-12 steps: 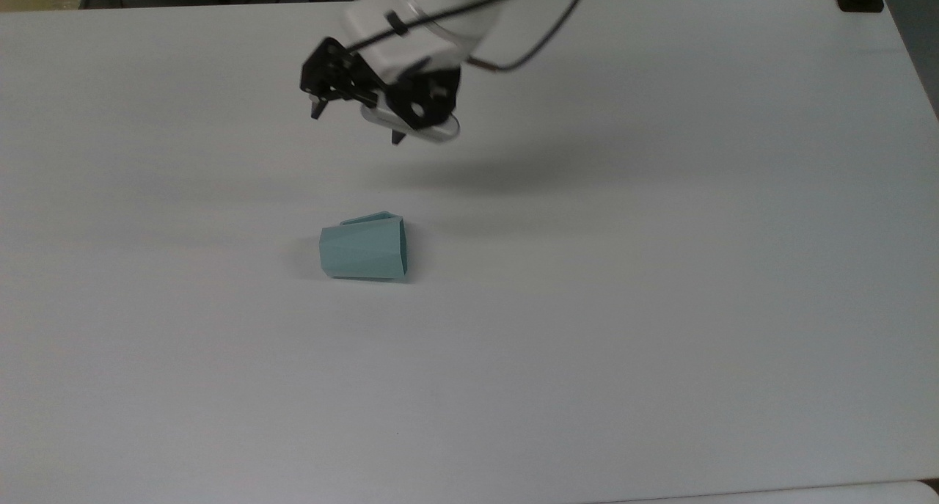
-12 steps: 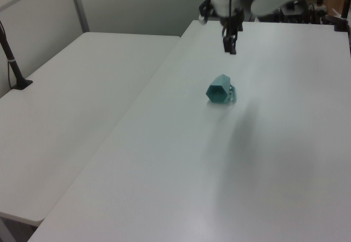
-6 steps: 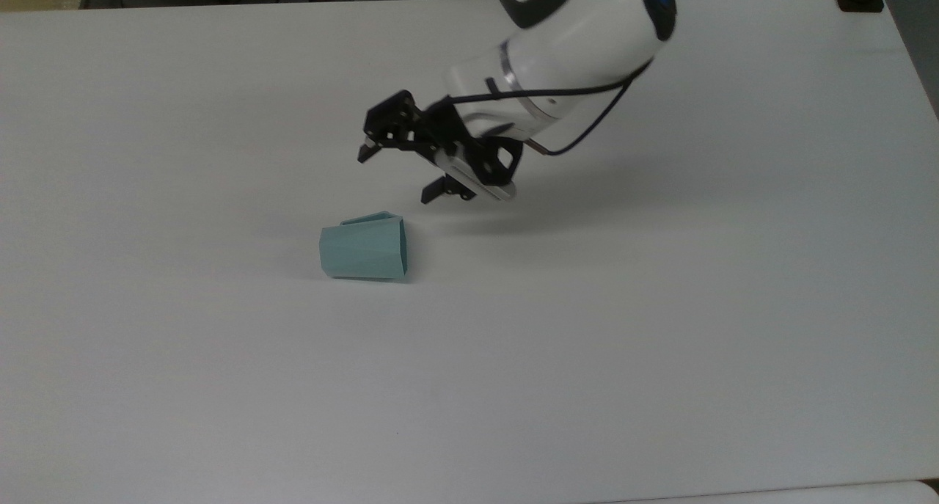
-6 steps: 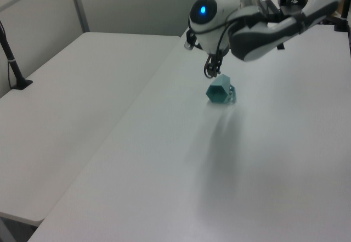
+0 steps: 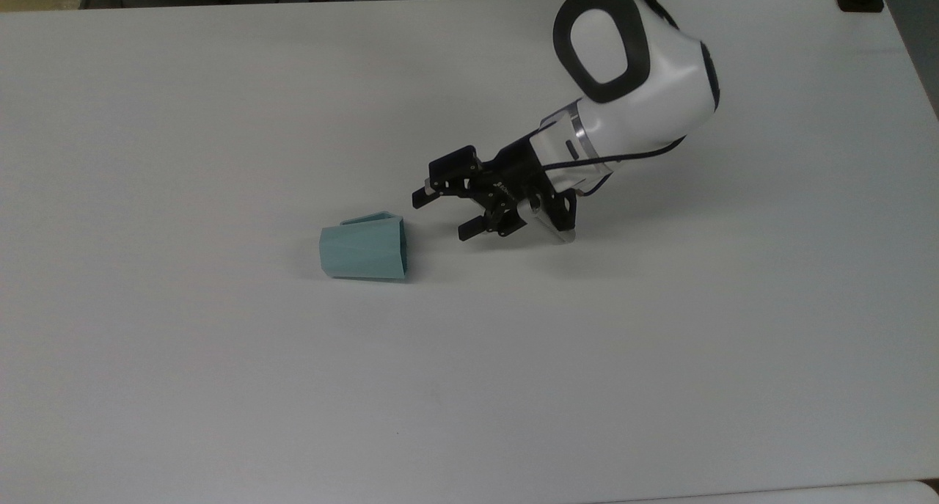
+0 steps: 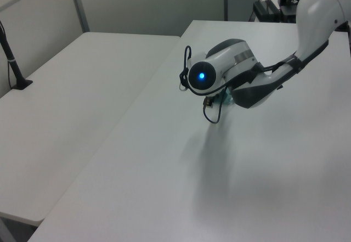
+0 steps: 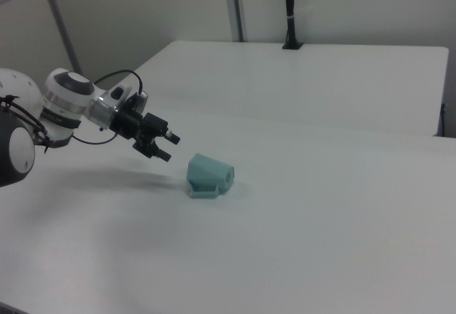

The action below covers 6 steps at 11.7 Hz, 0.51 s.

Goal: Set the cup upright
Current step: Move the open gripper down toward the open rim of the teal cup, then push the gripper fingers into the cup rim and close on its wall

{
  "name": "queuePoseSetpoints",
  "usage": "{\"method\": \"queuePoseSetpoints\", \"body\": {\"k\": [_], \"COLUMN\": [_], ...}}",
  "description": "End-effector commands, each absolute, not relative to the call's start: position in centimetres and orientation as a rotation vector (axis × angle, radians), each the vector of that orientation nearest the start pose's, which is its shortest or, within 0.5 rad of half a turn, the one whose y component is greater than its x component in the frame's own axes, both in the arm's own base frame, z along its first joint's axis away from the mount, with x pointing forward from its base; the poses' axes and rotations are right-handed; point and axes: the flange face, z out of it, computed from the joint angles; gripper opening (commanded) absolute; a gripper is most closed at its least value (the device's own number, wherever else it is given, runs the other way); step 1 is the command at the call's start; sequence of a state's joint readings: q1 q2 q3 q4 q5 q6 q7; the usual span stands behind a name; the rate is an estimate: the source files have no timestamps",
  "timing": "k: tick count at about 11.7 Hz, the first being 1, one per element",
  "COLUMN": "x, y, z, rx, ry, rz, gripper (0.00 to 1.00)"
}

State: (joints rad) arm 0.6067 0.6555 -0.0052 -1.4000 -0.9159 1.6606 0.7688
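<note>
- The cup [image 5: 362,250] lies on its side on the white surface [image 5: 220,379], long axis level.
- In the top view its wider rim faces right, toward the jaws; narrow base faces left, handle on the far side.
- The gripper [image 5: 444,213] hovers near the cup's rim, apart from it, jaws spread and empty.

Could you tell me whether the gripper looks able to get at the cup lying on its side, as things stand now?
Probably yes. The gripper is open, pointing at the cup's wide mouth end from the top view's right, with bare table between them. The cup lies on its side, untouched.
</note>
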Motion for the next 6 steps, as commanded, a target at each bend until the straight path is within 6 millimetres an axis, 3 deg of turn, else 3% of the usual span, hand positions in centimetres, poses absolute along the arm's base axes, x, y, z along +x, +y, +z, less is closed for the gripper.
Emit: {"method": "queuePoseSetpoints", "body": {"k": [1, 6], "x": [62.7, 63.8], "y": [32.3, 30.0], "z": [31.0, 29.2], "rx": [2.159, 2.112], "ry": [0.153, 0.180], "rz": [0.313, 0.276], "gripper": [1.00, 1.00]}}
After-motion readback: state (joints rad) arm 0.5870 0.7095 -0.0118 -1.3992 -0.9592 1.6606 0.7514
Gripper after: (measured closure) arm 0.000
